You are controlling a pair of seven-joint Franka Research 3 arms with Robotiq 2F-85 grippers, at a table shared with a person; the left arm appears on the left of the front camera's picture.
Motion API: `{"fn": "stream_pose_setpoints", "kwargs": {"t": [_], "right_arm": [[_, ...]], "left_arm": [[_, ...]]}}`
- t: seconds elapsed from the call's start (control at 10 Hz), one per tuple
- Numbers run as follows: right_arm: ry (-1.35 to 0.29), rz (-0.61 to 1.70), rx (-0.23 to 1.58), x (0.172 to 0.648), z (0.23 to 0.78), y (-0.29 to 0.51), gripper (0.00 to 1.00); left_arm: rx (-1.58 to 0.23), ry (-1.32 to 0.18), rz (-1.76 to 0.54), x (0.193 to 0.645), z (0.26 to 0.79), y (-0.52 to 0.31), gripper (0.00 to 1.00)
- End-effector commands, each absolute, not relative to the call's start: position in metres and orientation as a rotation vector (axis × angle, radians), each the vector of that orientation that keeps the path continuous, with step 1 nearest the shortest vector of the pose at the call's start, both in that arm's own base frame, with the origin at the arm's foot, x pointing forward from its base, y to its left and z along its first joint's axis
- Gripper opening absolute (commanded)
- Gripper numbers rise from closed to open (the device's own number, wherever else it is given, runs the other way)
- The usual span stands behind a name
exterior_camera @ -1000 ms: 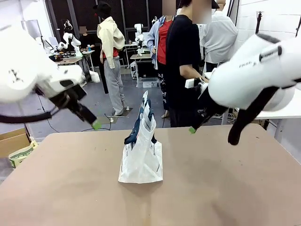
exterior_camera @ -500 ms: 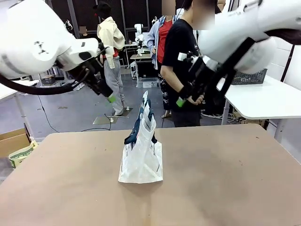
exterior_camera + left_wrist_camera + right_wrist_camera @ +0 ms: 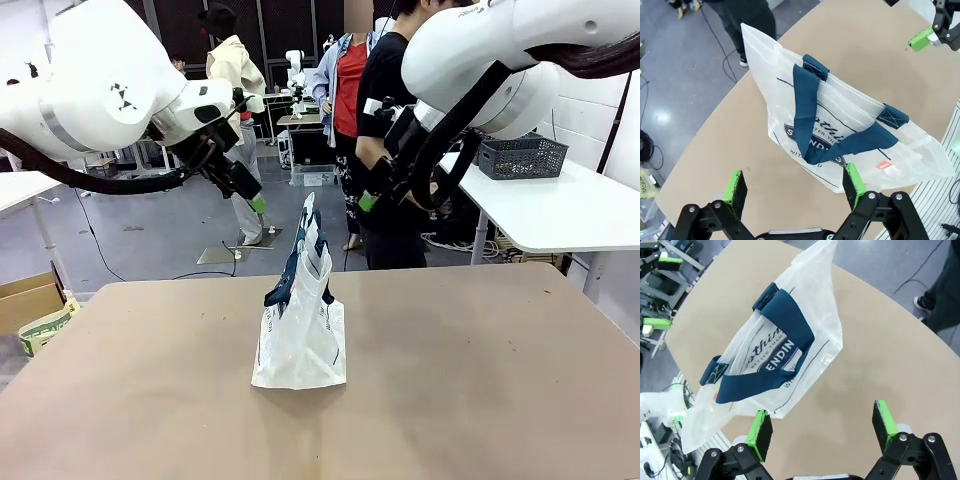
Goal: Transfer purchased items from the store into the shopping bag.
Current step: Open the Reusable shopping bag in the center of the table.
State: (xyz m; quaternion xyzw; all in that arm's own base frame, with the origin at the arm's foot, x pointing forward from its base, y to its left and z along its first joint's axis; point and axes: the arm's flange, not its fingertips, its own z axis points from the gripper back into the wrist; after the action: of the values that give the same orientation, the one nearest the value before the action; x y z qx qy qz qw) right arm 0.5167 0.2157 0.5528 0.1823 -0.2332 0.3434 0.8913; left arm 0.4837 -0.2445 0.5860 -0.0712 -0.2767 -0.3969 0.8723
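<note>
Now, with left gripper (image 3: 794,186) and right gripper (image 3: 822,427) both spread wide and empty, pinch the navy handles (image 3: 807,100) of the shopping bag (image 3: 300,340) squarely, one each.

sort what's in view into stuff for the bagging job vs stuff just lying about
For the job: shopping bag on the brown table; dark grey basket on the white side table.
Just lying about: cardboard box on the floor.

The front camera sits low at the near edge of the table (image 3: 480,380) and faces across it, with the bag (image 3: 300,330) mid-frame. Each wrist camera looks steeply down from well above: the bag lies just ahead of the left claw (image 3: 794,182) and ahead-left of the right claw (image 3: 822,426). All three share bag and table.
</note>
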Motion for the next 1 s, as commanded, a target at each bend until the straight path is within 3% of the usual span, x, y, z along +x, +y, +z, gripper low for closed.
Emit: {"fn": "stream_pose_setpoints", "kwargs": {"t": [0.0,0.3,0.9], "right_arm": [[-0.482,0.718,0.382,0.519,0.551,0.22,1.0],[-0.394,0.56,0.424,0.519,0.543,0.252,1.0],[-0.363,0.54,0.553,0.51,0.524,0.27,1.0]], "left_arm": [[-0.153,-0.575,-0.833,0.486,0.584,-0.248,1.0],[-0.281,-0.494,-0.587,0.506,0.598,-0.276,1.0],[-0.334,-0.324,-0.587,0.526,0.567,-0.304,1.0]]}}
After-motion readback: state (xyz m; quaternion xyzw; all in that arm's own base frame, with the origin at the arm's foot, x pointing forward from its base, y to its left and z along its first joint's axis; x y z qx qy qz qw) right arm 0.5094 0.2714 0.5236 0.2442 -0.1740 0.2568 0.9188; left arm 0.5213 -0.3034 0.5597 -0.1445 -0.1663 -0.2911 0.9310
